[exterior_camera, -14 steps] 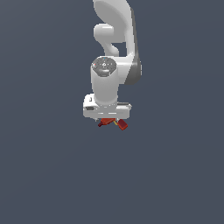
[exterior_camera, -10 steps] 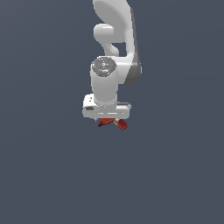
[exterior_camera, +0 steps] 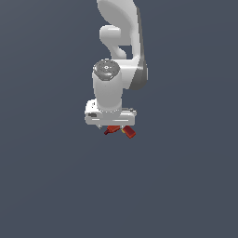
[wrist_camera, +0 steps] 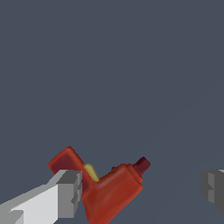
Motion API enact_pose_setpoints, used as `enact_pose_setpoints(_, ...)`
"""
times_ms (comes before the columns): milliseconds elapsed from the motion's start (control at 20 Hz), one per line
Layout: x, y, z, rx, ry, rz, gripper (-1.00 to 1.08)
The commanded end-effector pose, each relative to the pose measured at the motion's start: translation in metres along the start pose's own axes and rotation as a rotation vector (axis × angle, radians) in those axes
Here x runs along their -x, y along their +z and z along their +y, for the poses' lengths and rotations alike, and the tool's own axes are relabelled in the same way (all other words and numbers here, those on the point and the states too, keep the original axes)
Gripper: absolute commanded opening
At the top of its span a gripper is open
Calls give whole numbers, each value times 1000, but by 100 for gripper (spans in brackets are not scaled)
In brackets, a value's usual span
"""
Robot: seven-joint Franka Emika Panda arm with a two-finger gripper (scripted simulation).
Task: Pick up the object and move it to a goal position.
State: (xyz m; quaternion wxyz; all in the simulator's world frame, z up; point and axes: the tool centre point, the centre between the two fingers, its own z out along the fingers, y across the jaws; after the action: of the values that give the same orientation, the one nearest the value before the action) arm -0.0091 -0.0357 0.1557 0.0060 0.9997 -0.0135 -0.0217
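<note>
The object [wrist_camera: 109,190] is a small red angled item with a blocky end, a yellow patch and a darker red stub. In the wrist view it lies between my two fingers, close against one finger [wrist_camera: 65,194] and far from the other [wrist_camera: 213,188]. My gripper [wrist_camera: 141,191] is open, with its jaws wide apart around the object. In the exterior view the object [exterior_camera: 122,131] peeks out just under the white hand, and the gripper [exterior_camera: 114,126] sits right over it. The fingertips are hidden there.
The white arm [exterior_camera: 122,51] rises from the hand toward the top of the exterior view. A plain dark grey surface [exterior_camera: 186,186] lies all around.
</note>
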Motion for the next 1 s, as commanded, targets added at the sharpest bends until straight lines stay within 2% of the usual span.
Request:
enact_pose_setpoints(0,1,2,0,-10,9,-3,108)
enact_pose_setpoints(400,13,17,-1,-88,87,-23,108)
enact_pose_setpoints(950,41,50,-2,-278,307,-70,108)
